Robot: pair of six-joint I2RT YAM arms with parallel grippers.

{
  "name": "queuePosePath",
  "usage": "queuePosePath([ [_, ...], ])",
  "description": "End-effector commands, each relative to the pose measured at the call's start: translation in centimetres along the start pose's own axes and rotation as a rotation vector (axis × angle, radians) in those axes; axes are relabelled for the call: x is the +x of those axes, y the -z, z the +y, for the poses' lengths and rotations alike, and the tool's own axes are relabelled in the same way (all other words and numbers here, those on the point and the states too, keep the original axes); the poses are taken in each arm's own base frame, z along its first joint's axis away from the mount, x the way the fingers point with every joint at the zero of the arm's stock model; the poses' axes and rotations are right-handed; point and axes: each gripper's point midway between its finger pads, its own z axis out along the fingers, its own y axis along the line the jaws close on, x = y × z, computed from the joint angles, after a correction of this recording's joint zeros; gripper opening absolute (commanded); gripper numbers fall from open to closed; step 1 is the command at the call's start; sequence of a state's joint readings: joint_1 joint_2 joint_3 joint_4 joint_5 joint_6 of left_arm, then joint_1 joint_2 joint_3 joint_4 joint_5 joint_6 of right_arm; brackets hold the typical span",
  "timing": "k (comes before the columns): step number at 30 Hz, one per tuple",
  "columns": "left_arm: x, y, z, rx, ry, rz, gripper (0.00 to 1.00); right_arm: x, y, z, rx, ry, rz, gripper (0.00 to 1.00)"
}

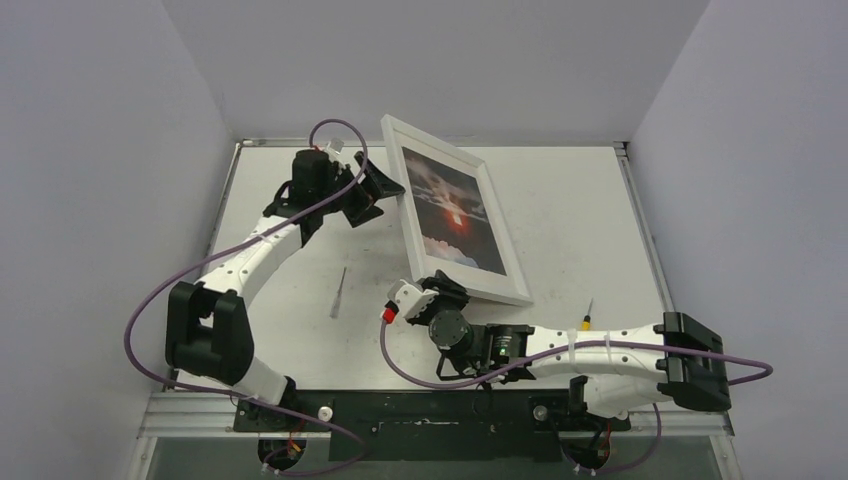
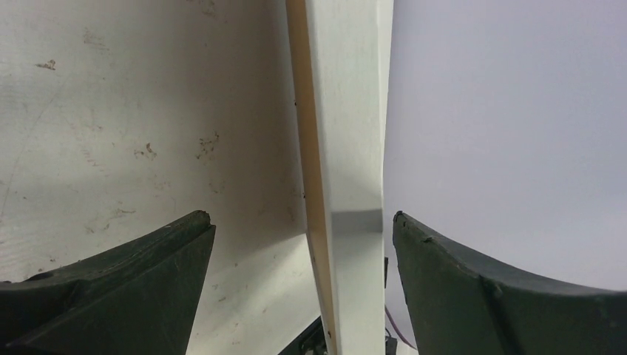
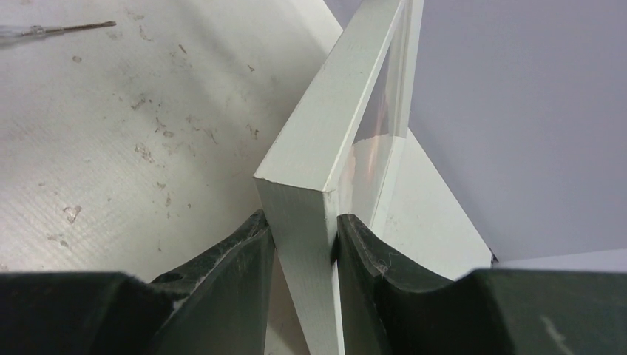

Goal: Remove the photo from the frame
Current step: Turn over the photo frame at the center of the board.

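Observation:
The white frame stands on edge on the table, leaning, with its glazed face turned right. The photo shows inside it, an orange-red sun under dark clouds. My right gripper is shut on the frame's near corner; in the right wrist view both fingers press the white edge of the frame at my right gripper. My left gripper is open at the frame's far left edge. In the left wrist view the frame edge runs between the spread jaws of my left gripper, with a gap on each side.
A thin grey tool lies on the table left of the frame, also in the right wrist view as a thin tool. A small screwdriver lies by the right arm. Grey walls close in the table on three sides.

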State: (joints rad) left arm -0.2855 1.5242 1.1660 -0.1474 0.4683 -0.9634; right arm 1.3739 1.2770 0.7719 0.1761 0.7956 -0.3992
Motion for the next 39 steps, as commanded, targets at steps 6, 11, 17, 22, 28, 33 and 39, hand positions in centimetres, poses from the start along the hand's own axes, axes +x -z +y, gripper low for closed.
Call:
queuePosePath([
  [6, -1.0, -1.8, -3.5, 0.056, -0.039, -0.022, 0.89, -3.5, 1.3, -1.3, -0.022, -0.168, -0.112, 0.1],
  [11, -1.4, -2.9, -2.8, 0.025, -0.029, -0.026, 0.67, -3.4, 1.6, -1.5, -0.031, -0.176, -0.119, 0.12],
  [17, -1.7, -3.3, -2.8, -0.015, -0.047, -0.045, 0.25, -2.5, 1.7, -1.5, -0.028, -0.153, -0.083, 0.27],
  [22, -1.4, -2.0, -3.9, -0.004, -0.038, -0.084, 0.14, -3.0, 2.2, -1.8, -0.05, -0.206, -0.081, 0.64],
  [28, -2.2, 0.9, -5.9, 0.023, -0.023, -0.165, 0.1, -5.1, 3.4, -2.7, -0.106, -0.332, -0.11, 0.92],
  [33, -2.6, 3.5, -7.8, 0.053, -0.022, -0.212, 0.1, -8.1, 3.9, -4.2, -0.114, -0.449, -0.071, 0.98],
  [39, -2.3, 5.1, -9.5, 0.1, 0.002, -0.229, 0.1, -11.0, 3.0, -3.7, -0.113, -0.51, 0.052, 1.0],
])
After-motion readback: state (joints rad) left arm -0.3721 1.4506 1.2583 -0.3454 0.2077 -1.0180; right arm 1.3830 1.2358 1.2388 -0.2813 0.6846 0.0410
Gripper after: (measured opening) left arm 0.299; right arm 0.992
